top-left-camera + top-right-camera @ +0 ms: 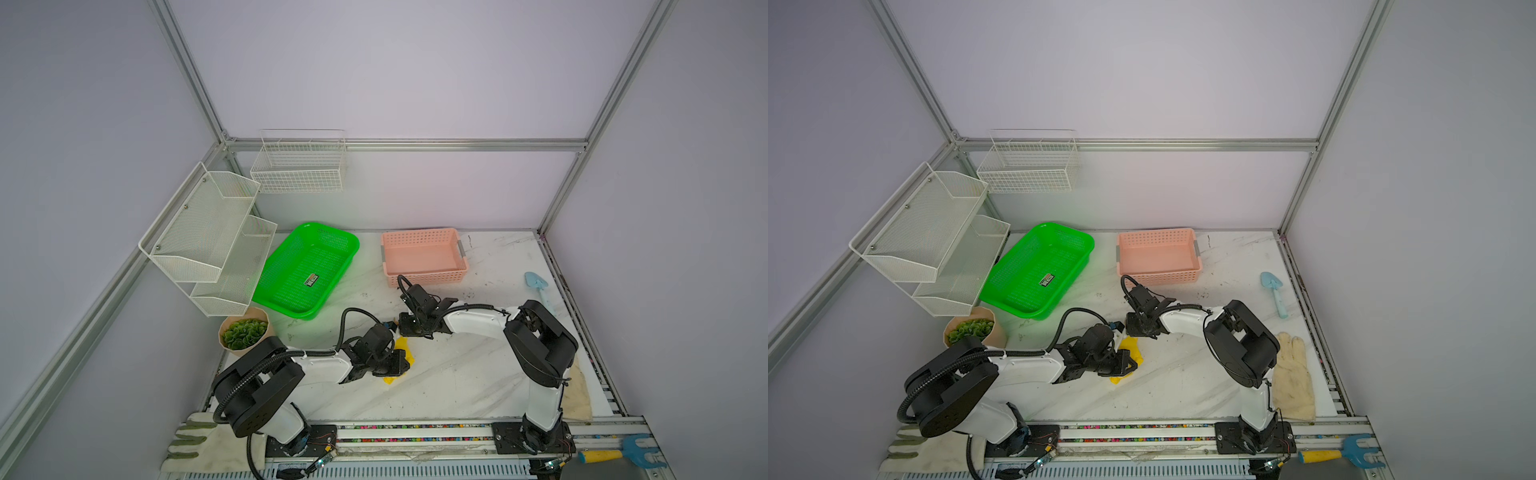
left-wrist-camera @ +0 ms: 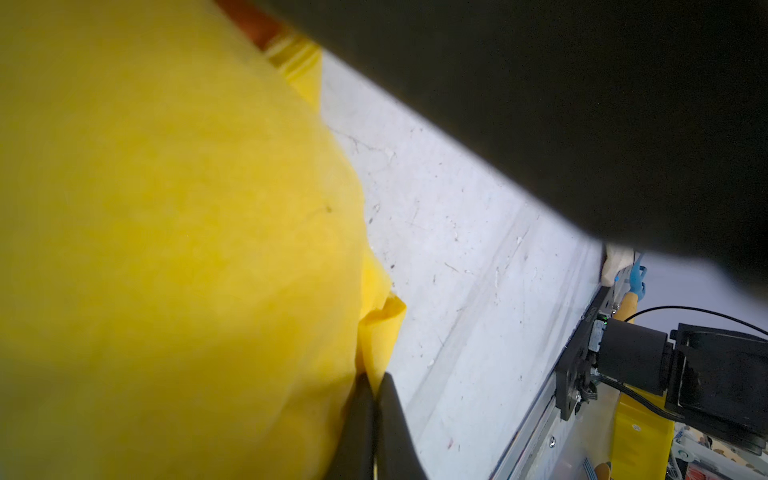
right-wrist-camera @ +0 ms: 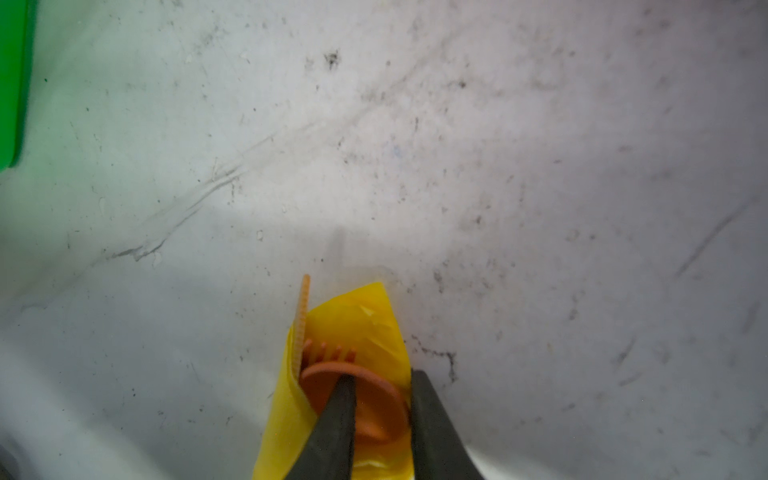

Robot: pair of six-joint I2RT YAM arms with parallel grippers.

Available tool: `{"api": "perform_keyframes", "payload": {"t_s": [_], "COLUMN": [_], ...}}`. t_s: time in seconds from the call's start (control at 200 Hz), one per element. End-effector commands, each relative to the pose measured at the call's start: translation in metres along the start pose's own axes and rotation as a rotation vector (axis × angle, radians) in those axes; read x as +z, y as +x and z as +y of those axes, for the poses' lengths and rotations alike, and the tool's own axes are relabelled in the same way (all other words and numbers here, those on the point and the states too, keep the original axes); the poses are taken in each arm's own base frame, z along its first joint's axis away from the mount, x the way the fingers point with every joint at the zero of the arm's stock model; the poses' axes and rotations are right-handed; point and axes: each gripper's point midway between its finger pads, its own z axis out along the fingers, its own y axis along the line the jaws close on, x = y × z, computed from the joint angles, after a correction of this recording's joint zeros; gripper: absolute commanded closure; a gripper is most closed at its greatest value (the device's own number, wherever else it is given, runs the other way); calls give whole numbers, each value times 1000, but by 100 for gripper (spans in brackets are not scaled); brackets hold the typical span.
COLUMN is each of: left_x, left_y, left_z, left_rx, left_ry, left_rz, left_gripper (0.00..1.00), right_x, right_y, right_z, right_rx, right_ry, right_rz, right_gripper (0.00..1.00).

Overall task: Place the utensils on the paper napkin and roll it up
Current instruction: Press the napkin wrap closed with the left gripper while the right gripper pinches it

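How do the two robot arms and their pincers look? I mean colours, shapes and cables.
The left arm and the right arm have smooth white shells between bulky black joints. A ribbed black hose runs along the left arm, and a thinner black cable loops at each wrist. The left pincer and the right pincer have slim, tapering dark fingers.

The left arm (image 1: 320, 368) is reaching low toward the middle with its forearm nearly level. The left pincer (image 2: 376, 378) is lying sideways, jaws pressed together on a fold of the napkin (image 2: 166, 208). The right arm (image 1: 478, 320) is stretching in from the right, wrist bent down. The right pincer (image 3: 382, 374) is pointing down, jaws slightly apart astride the napkin's end and the spoon (image 3: 378, 411); whether they are clamping is unclear.
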Motion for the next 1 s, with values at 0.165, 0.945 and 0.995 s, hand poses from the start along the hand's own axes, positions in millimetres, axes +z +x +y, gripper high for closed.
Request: {"api": "perform_keyframes", "payload": {"t_s": [0.165,0.945,0.995], "left_x": [3,13,12], "left_y": [-8,3,2], "left_z": [-28,-6,-7], "left_rx": [63,1,3], "left_ry": [74,-6,-3], "left_rz": [21,63,60], "left_gripper": [99,98,98], "right_x": [0,-47,-44], "right_y": [-3,32,35], "right_z": [2,6,4], "right_rx": [-5,42,46], "right_ry": [1,-154,-151], "right_rz": [3,31,36], "right_gripper": [74,86,86]}}
